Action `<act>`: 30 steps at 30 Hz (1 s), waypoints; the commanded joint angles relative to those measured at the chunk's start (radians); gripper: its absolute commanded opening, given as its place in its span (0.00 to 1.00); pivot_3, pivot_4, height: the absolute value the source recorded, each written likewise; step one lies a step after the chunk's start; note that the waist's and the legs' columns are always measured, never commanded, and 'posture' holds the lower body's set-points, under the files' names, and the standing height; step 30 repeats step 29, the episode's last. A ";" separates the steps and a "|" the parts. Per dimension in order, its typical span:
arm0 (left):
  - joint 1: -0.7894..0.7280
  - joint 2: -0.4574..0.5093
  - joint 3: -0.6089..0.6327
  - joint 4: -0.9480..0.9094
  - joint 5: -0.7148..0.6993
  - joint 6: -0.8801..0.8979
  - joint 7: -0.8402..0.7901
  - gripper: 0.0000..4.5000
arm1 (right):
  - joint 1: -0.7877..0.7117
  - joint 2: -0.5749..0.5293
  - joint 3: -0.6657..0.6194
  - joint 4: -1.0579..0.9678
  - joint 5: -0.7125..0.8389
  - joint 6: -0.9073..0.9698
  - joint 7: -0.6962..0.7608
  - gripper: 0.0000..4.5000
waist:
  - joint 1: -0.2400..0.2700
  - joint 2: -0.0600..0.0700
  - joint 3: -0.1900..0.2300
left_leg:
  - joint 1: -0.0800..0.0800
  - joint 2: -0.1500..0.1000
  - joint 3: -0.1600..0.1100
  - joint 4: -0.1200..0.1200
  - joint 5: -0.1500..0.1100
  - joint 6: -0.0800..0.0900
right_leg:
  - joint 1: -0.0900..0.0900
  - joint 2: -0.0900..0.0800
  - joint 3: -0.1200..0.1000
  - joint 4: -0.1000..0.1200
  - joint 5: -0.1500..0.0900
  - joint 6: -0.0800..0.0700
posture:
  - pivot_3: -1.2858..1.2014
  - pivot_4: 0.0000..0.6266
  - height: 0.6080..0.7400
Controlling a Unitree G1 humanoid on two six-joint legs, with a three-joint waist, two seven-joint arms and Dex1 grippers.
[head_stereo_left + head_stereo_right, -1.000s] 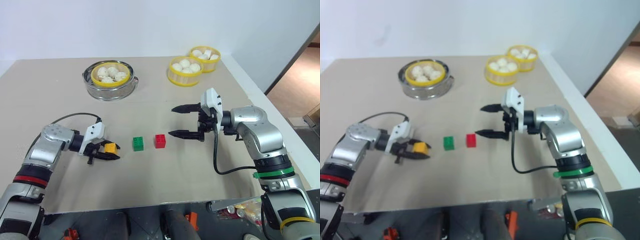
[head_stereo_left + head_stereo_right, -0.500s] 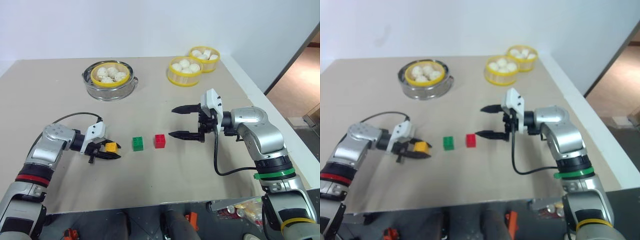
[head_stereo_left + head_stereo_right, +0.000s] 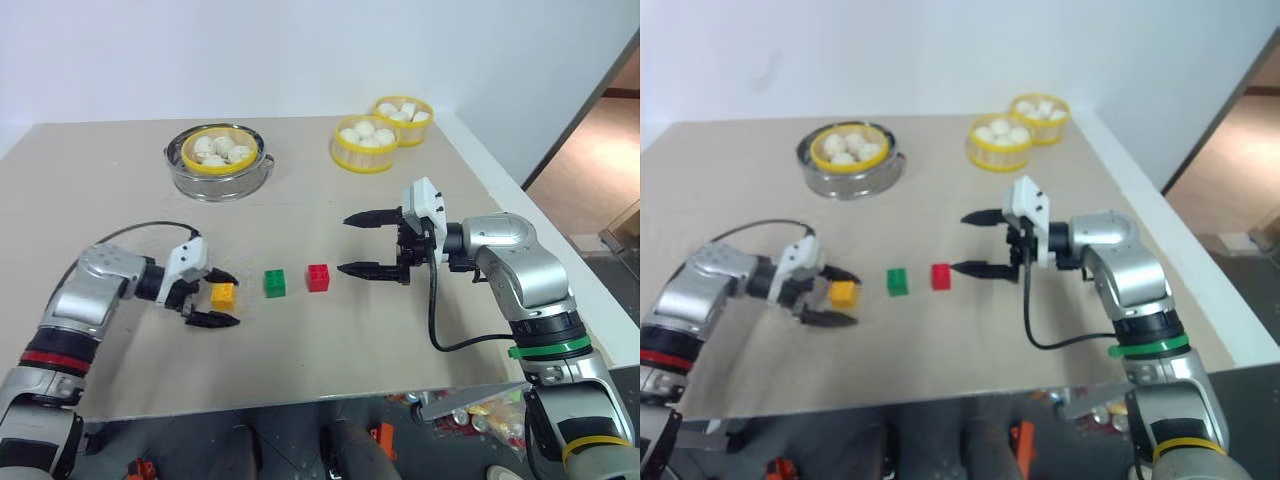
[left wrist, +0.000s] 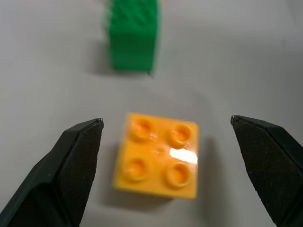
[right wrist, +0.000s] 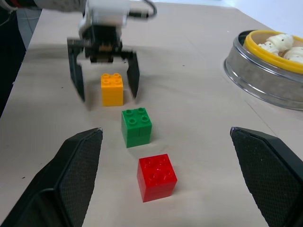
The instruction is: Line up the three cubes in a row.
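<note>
Now the left hand (image 3: 211, 298) stands open astride the yellow-orange cube (image 3: 222, 295), which rests on the table (image 3: 330, 350) beside the green cube (image 3: 275, 283) and red cube (image 3: 319, 277). Withdrawing carelessly, a finger could knock it askew. The right hand (image 3: 352, 243) hangs open nearby.

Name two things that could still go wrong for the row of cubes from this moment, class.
1. The open left gripper straddles the yellow cube; pulling back crookedly, a finger could knock it out of line with the green cube.
2. The open right gripper hangs close beside the red cube; a small drift could push it.
</note>
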State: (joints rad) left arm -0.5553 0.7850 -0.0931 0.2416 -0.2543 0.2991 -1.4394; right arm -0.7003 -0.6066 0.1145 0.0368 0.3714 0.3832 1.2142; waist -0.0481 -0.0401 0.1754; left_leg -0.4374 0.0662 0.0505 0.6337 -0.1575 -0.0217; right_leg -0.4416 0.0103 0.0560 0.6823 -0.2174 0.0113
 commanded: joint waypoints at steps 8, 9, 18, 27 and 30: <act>0.048 0.051 0.208 -0.208 -0.190 0.208 0.133 0.99 | -0.019 -0.009 -0.033 -0.019 0.020 -0.009 -0.003 1.00 | 0.002 0.000 0.000 | -0.001 0.000 0.000 -0.006 -0.003 -0.003 | -0.001 0.001 0.000 -0.001 -0.007 0.005 | 0.52 0.24 1.00; 0.032 0.031 0.240 -0.208 -0.220 0.239 0.176 0.99 | -0.023 -0.005 -0.033 -0.012 0.018 -0.014 -0.002 1.00 | 0.002 0.000 0.000 | -0.001 0.000 0.000 -0.006 -0.003 -0.003 | -0.001 0.001 0.000 0.000 -0.007 0.005 | 0.52 0.24 1.00; 0.051 -0.088 0.321 -0.122 -0.105 0.118 0.556 0.99 | -0.031 0.049 -0.085 0.056 0.007 -0.069 -0.100 1.00 | 0.002 0.000 0.000 | 0.000 -0.001 0.000 -0.006 -0.003 -0.003 | 0.000 0.001 0.001 0.000 -0.006 0.007 | 0.52 0.24 1.00; 0.146 -0.164 0.375 -0.186 -0.136 0.074 0.679 0.99 | 0.013 0.055 -0.098 0.078 -0.020 -0.126 -0.161 1.00 | 0.004 0.000 0.000 | 0.000 -0.001 0.000 -0.006 -0.003 -0.003 | 0.000 0.000 0.001 -0.001 -0.005 0.007 | 0.52 0.24 1.00; 0.154 -0.155 0.373 -0.180 -0.132 0.088 0.693 0.99 | 0.016 0.053 -0.100 0.080 -0.020 -0.128 -0.164 1.00 | 0.004 0.000 0.000 | 0.000 -0.001 0.000 -0.006 -0.003 -0.003 | 0.000 0.000 0.002 -0.001 -0.005 0.007 | 0.52 0.24 1.00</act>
